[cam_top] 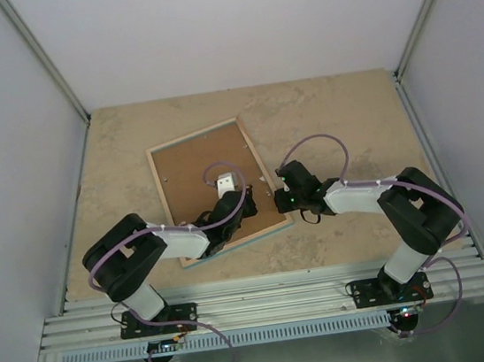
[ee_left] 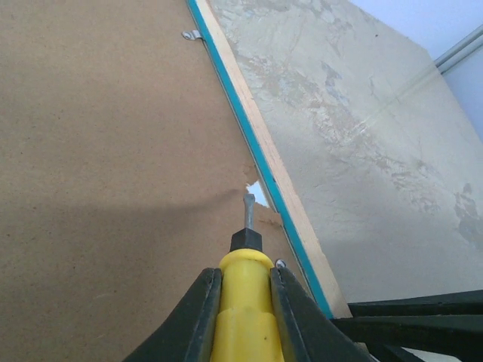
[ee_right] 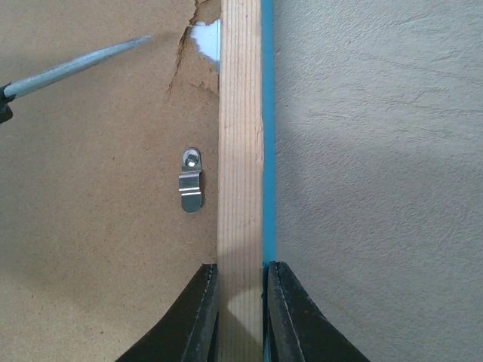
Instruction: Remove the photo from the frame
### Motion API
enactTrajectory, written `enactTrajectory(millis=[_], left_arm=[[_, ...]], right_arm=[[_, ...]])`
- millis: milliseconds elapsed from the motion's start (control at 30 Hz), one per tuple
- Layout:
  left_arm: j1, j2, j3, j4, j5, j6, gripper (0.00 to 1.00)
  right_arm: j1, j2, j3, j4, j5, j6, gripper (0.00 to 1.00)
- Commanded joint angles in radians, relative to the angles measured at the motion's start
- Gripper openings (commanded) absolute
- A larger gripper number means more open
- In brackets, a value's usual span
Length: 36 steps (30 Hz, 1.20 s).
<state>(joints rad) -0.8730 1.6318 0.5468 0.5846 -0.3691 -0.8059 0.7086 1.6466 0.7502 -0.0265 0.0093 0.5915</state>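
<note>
The frame (cam_top: 252, 151) lies face down on the table, its brown backing board (cam_top: 206, 181) up; pale wood rim and turquoise edge show in the left wrist view (ee_left: 256, 143) and right wrist view (ee_right: 240, 136). The photo is hidden under the board. My left gripper (ee_left: 241, 290) is shut on a yellow-handled screwdriver (ee_left: 243, 302); its metal tip (ee_left: 247, 211) rests at a torn notch in the board beside the rim, where white (ee_left: 259, 192) shows. My right gripper (ee_right: 240, 275) is shut on the frame's right rail. The screwdriver blade (ee_right: 83, 64) shows at upper left there.
Metal turn clips hold the board: one near the right rail (ee_right: 191, 179), one further along (ee_left: 192, 35). The board is cracked by the notch (ee_right: 181, 56). My white left wrist camera is over mid-board. Beige stone-pattern table (cam_top: 340, 114) lies right of the frame; white walls enclose it.
</note>
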Motion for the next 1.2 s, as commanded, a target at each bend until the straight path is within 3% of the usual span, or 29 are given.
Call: enactTrajectory(millis=[0,367,733,1167], left_arm=[[-0.003,-0.03,-0.031,0.081,-0.001,-0.001,0.0],[-0.003,-0.133,-0.061,0.044,0.101,0.016,0.0],[-0.006,-0.116,-0.059,-0.021,0.233,-0.011,0.0],[-0.023,-0.032,-0.033,-0.041,0.252,-0.034,0.0]], right_arm=[[0.014,0.013,-0.031,-0.015,-0.054,0.023,0.01],[0.015,0.0,-0.028,-0.03,-0.036,0.017,0.02],[0.015,0.003,-0.018,-0.037,-0.029,0.016,0.02],[0.014,0.007,-0.008,-0.047,-0.021,0.018,0.02]])
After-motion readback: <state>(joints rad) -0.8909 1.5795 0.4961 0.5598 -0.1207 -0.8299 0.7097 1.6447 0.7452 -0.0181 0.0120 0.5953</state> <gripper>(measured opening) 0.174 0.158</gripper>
